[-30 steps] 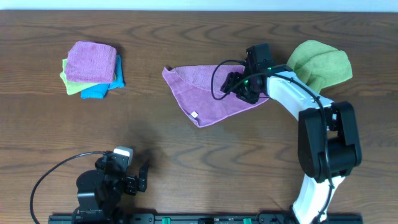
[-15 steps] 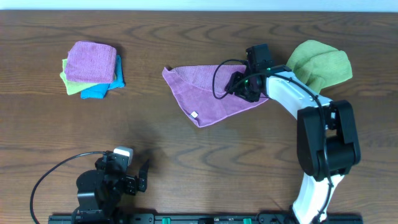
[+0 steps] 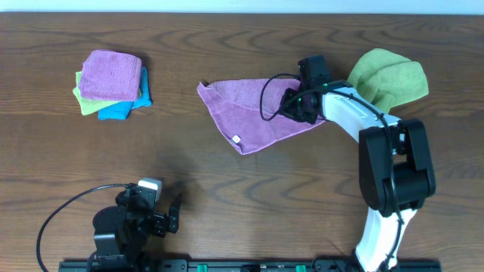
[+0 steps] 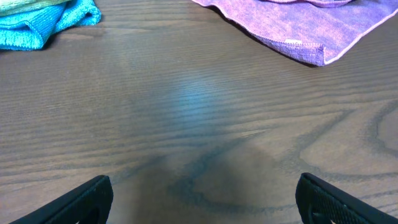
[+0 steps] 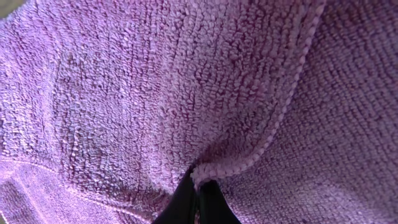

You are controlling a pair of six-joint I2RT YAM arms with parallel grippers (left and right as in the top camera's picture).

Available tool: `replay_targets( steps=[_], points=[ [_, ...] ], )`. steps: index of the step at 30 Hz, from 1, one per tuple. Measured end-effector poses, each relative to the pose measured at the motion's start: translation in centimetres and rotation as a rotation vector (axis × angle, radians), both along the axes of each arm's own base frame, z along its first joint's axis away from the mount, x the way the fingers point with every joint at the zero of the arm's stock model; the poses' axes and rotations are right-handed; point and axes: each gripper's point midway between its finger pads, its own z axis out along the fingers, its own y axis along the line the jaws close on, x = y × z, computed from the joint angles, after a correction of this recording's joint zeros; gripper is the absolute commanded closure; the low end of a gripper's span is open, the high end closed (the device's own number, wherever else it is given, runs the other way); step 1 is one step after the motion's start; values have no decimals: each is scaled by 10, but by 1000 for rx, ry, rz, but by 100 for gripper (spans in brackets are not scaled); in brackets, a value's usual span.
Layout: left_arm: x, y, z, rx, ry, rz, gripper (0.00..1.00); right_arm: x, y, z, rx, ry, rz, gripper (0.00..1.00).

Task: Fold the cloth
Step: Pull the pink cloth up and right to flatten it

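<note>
The right tool [image 3: 293, 106] is pressed together, pinching a stitched hem of the cloth [image 3: 249, 113] near its right end. In the wrist view the dark tips [image 5: 198, 202] meet on a ridge of looped purple terry [image 5: 155, 93]. A black cable [image 3: 264, 97] loops over the cloth beside the tool.

The cloth lies flat mid-counter as a rough triangle, with its long edge to the far side and its point toward the near side. A small white tag [image 3: 237, 138] sits by that point, where the edge looks doubled [image 4: 311, 55]. Just right of it, almost touching, is a rumpled green cloth [image 3: 389, 75].

Bare wood-grain counter [image 3: 227, 189] lies open all along the near side. To the far left, well apart, is a stack [image 3: 112, 83] of folded cloths, pink-purple over green and blue [image 4: 37, 28].

The left tool [image 3: 171, 214] rests at the near left edge, its fingers [image 4: 84, 199] spread wide over empty wood.
</note>
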Motion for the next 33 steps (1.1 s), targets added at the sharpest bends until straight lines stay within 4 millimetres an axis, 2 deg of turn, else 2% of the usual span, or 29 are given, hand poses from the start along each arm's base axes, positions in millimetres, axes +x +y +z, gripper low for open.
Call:
replay_targets(
  steps=[9,13,16,27,30,33],
  points=[
    [0,0,0,0,0,0,5,6,2,8,9,-39,13,99],
    [0,0,0,-1,0,-1,5,20,5,37,29,-140,14,99],
    [-1,-3,1,-10,-1,-13,5,36,9,68,56,-250,14,99],
    [-6,-29,11,-103,-27,-147,5,82,14,111,87,-509,-11,98],
    [-9,-36,14,-132,-31,-189,5,92,16,112,94,-549,-16,99],
    [-12,-44,17,-162,-33,-233,5,100,17,90,92,-541,-20,99]
  ],
)
